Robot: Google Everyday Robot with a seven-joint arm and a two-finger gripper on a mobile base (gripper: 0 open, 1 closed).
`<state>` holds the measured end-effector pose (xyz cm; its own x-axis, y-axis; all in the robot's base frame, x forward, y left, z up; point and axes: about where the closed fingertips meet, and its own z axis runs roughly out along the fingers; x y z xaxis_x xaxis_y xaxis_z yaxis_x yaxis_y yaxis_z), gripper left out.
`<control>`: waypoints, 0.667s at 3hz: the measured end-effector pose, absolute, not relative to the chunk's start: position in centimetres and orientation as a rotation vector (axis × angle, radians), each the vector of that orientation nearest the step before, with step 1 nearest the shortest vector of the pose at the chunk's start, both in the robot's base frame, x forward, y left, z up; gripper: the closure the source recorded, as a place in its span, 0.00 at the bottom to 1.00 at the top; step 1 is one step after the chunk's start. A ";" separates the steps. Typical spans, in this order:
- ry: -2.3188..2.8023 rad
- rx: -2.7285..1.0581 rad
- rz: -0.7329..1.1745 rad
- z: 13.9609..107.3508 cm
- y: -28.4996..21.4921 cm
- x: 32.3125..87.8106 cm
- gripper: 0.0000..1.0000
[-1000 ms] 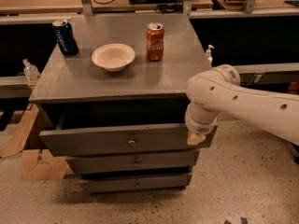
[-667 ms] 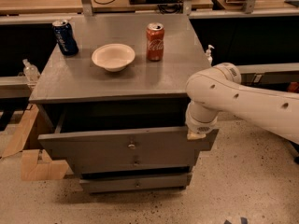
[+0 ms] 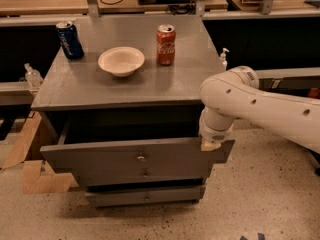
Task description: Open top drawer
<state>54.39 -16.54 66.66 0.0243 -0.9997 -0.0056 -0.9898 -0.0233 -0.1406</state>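
Note:
The top drawer (image 3: 100, 159) is a wide gray front with a small round metal knob (image 3: 141, 157) at its centre. It stands pulled out from the gray cabinet (image 3: 75, 91), with a dark gap behind its top edge. My gripper (image 3: 210, 143) sits at the drawer front's upper right corner, under the white arm (image 3: 260, 106), touching the top edge. Two narrower drawer fronts show below.
On the cabinet top stand a blue can (image 3: 69, 39), a white bowl (image 3: 121, 61) and a red cola can (image 3: 165, 44). Cardboard (image 3: 37, 176) lies on the floor at left. Small bottles (image 3: 32, 76) sit on side shelves. A desk with cables runs behind.
The top drawer has slid further out toward the camera, and the gripper at its right corner has barely moved.

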 end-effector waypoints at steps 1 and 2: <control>2.119 -2.170 -0.144 66.7 -16.5 54.4 1.00; 2.119 -2.170 -0.144 66.7 -16.5 54.4 1.00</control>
<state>54.39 -16.54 66.66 0.0243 -0.9997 -0.0056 -0.9898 -0.0233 -0.1406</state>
